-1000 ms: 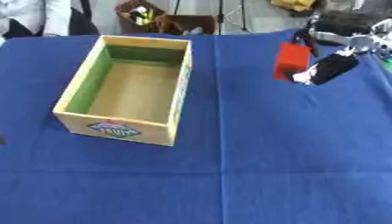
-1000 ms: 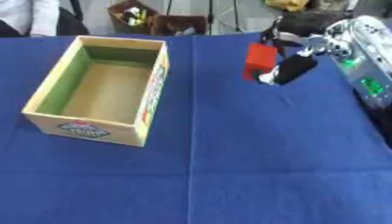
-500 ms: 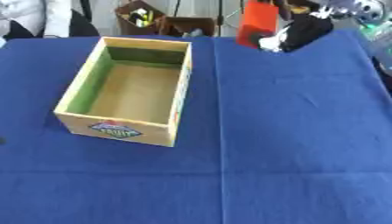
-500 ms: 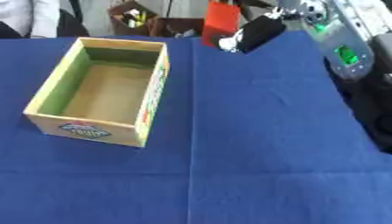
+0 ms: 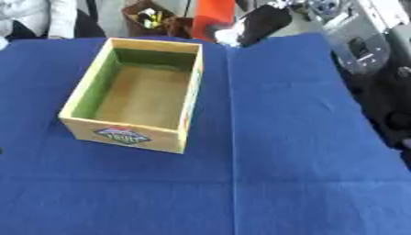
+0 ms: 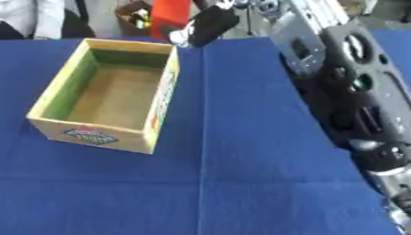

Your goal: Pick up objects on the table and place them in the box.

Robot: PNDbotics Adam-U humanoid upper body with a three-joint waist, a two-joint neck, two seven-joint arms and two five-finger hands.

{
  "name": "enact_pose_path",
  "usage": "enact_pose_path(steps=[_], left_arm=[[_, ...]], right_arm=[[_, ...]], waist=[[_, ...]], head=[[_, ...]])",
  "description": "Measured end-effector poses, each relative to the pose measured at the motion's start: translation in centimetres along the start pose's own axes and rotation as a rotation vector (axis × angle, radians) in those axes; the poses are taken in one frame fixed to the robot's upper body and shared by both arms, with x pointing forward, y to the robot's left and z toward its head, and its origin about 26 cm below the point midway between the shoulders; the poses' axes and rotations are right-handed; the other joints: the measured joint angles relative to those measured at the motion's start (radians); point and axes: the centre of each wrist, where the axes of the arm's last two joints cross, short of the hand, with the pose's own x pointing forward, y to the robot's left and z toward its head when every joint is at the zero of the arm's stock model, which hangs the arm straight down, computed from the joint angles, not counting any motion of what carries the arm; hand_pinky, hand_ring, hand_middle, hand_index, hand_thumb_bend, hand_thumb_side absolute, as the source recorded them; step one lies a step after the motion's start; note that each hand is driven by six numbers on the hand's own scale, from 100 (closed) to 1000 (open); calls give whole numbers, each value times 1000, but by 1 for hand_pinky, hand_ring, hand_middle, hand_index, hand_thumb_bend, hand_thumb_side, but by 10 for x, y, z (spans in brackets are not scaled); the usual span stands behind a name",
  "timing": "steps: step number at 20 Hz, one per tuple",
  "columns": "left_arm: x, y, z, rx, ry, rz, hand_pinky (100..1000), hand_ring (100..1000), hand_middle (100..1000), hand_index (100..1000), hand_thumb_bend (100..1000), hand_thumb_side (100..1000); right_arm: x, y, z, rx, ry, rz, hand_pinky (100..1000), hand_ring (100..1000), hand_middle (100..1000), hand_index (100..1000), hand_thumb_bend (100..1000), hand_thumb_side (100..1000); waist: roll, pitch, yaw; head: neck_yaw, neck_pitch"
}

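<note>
An open wooden box (image 5: 189,103) with green inner walls stands on the blue cloth, left of centre, with nothing inside. My right hand (image 5: 261,23) is raised above the far edge of the table, just past the box's far right corner, with its fingers curled round a red-orange upright object (image 5: 212,16). The right arm (image 6: 337,73) stretches in from the right side. My left hand shows in neither view.
The blue cloth (image 5: 281,151) covers the whole table. Beyond the far edge sits a brown container (image 5: 148,16) with small coloured items, and a person in white stands at the far left.
My right hand has carried the red-orange object up and leftward, from over the right part of the table to above the far edge near the box's corner.
</note>
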Motion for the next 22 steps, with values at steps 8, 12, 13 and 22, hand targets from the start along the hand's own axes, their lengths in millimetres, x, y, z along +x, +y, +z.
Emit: enact_pose_path(steps=[8,12,13,22], left_arm=[[0,-2,0,-10,-1,11,418,618,543,816,316,776],[0,-3,-1,-15,-3,14,418,618,543,816,315,775],[0,-3,-2,-18,-5,17,418,618,543,815,314,775],[0,-5,-2,-21,-5,32,418,619,543,815,313,773]], right_arm=[[32,7,-34,-7,-48,-15,656,613,321,342,100,638],[47,15,-49,7,-67,-21,655,615,322,344,100,637],[51,18,-54,14,-68,-20,655,616,323,344,100,636],[65,60,-82,94,-2,-5,651,617,324,348,100,609]], waist=[[-6,9,21],[-9,14,33],[-12,15,37],[-14,26,53]], head=[[-14,0],[-24,-2],[-27,-3],[-39,-8]])
